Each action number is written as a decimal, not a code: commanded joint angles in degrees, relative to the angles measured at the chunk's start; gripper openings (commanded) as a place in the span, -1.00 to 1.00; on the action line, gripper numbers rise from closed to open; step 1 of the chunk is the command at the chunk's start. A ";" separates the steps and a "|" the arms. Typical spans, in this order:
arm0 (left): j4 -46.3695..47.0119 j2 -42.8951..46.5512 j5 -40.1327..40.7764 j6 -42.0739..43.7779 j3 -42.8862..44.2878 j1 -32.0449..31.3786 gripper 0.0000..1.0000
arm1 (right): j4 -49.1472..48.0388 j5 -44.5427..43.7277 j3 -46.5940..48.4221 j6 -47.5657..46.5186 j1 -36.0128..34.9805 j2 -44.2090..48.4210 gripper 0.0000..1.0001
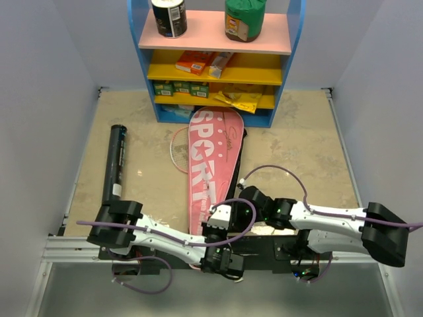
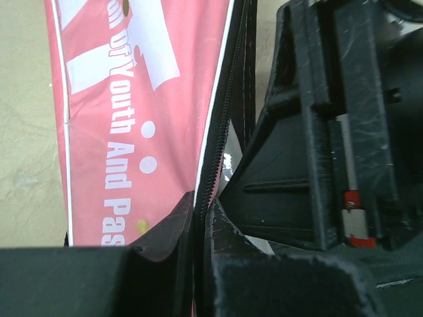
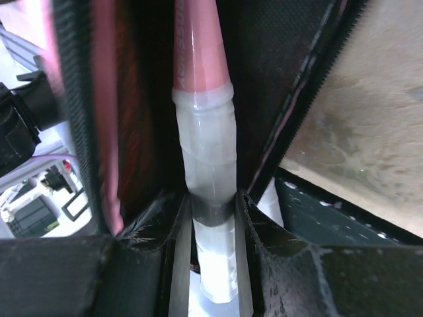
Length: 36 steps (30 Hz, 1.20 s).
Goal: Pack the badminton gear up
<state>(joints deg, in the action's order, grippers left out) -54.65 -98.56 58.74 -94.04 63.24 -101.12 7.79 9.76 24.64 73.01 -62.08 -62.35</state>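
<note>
**Step in hand:** loading a racket into the pink racket bag (image 1: 213, 155). The bag lies lengthwise on the counter (image 1: 304, 152), its wide end close to the blue-yellow shelf unit (image 1: 218, 66) and its narrow end at the near edge between the two arms.

**Left gripper** (image 2: 198, 224): clenched on the bag's black zipper edge at the narrow end, holding the mouth apart. The pink panel with white lettering runs away from it.

**Right gripper** (image 3: 211, 218): grasping the racket handle (image 3: 206, 145), with one finger on each side of the white wrap. The pink cone above the wrap already sits between the bag's dark side walls. The racket head is hidden, presumably inside the bag.

**Other gear:**
- A second racket head (image 1: 178, 150) shows just beside the bag's left edge. I cannot tell whether it lies under the bag or merely against it.
- The long black tube (image 1: 115, 165) lies well apart, near the left side of the counter.
- No shuttlecocks can be made out.

**Judgement:** packing is at an early-to-middle stage, with one racket partly in and the rest unpacked.

**Next move calls for:** pushing the handle forward along the bag's axis while the left grip holds the opening steady. The right gripper should let go only once the handle clears the zipper line.

**Risk:** the handle may snag on the zipper teeth, or the bag may slide toward the shelf.
</note>
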 commanded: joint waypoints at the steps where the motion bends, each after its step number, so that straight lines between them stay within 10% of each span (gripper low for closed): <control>1: -0.45 -0.49 0.76 -11.07 4.70 -5.05 -1.00 | -16.13 -10.45 0.41 7.40 1.00 -1.11 -1.00; 15: 2.62 1.53 1.38 -16.70 -0.30 -7.25 -1.00 | -38.45 -15.21 -3.03 8.99 1.00 -10.23 -1.00; 20: 4.91 4.96 0.85 -18.19 -4.52 -7.25 -1.00 | -43.82 -14.42 -4.51 7.32 0.91 -11.75 -0.34; 27: -0.89 5.31 0.76 -24.25 -5.24 -7.25 -1.00 | -31.45 -16.52 -4.87 3.99 0.91 -2.97 0.07; 36: -9.41 6.89 2.43 -33.39 -6.11 -7.16 -1.00 | -15.18 -15.13 -6.54 1.88 0.83 9.25 0.02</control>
<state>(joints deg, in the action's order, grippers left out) -60.90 -94.30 60.05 -111.53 57.39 -107.77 -12.32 -4.97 18.33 76.44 -61.17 -57.17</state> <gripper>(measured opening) 0.087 0.548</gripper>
